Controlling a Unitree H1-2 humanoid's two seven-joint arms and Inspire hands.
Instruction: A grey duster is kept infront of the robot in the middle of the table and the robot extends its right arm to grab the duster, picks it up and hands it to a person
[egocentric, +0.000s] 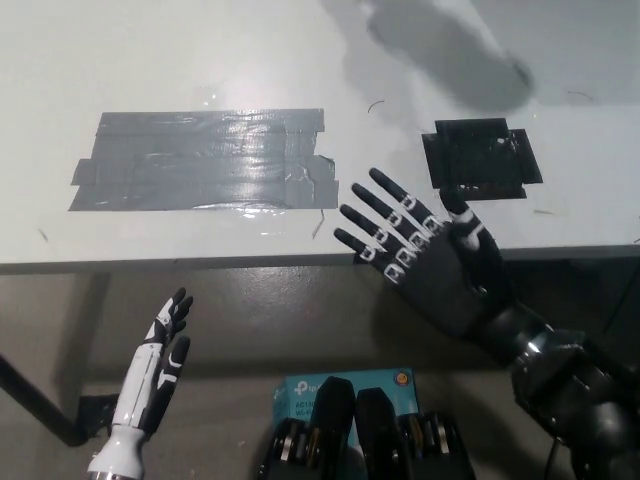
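The right hand (432, 268) is matte black throughout — a broad, flat palm with slender segmented fingers (385, 212) that carry small pale rectangular markings in a band across them, and a thick wrist with a bright metallic ring where it meets the bulky, angular black forearm housing. The left hand (165, 345) is glossy white with black inlays along its fingers and a black panel on the palm side — it narrows to a smooth white forearm that ends in a rounded, flared cuff.
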